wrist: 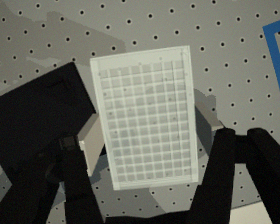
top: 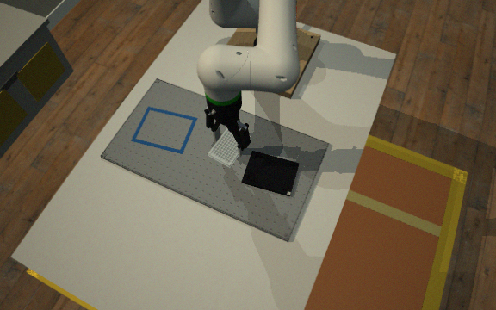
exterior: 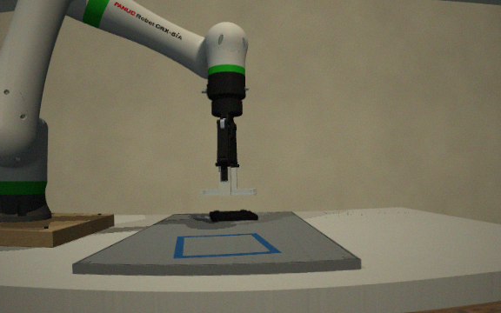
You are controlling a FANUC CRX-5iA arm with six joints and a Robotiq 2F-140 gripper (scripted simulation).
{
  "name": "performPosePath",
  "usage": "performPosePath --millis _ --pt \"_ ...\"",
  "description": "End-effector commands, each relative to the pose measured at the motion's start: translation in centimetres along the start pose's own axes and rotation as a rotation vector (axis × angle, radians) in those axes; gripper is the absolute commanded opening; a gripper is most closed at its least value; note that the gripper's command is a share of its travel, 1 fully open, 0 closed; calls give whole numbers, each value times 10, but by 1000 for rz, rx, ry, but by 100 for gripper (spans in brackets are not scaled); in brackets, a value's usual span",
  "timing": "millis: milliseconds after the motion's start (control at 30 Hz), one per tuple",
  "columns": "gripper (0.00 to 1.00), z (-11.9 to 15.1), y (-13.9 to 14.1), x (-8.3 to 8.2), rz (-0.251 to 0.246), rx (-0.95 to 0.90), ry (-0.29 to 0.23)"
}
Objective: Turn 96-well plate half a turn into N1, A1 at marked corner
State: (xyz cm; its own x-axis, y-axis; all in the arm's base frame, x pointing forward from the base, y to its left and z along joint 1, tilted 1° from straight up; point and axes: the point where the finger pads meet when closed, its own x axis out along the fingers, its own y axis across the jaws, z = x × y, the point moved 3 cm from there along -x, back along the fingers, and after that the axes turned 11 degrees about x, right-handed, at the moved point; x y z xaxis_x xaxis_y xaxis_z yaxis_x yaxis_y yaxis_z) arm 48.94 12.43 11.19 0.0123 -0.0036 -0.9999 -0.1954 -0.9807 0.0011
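We find the arm (exterior: 146,30) reaching out from its base, the wrist turned straight down. The gripper (exterior: 229,180) hangs vertical above the deck — its fingers closed on the long sides of the 96-well plate (wrist: 148,117), held level.
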Motion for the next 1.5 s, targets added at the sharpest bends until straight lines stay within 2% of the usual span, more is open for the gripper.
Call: performPosePath --millis 0,1467 --pt "0 3 -9 0 0 0 1" --pt "0 41 -130 -4 0 0 1"
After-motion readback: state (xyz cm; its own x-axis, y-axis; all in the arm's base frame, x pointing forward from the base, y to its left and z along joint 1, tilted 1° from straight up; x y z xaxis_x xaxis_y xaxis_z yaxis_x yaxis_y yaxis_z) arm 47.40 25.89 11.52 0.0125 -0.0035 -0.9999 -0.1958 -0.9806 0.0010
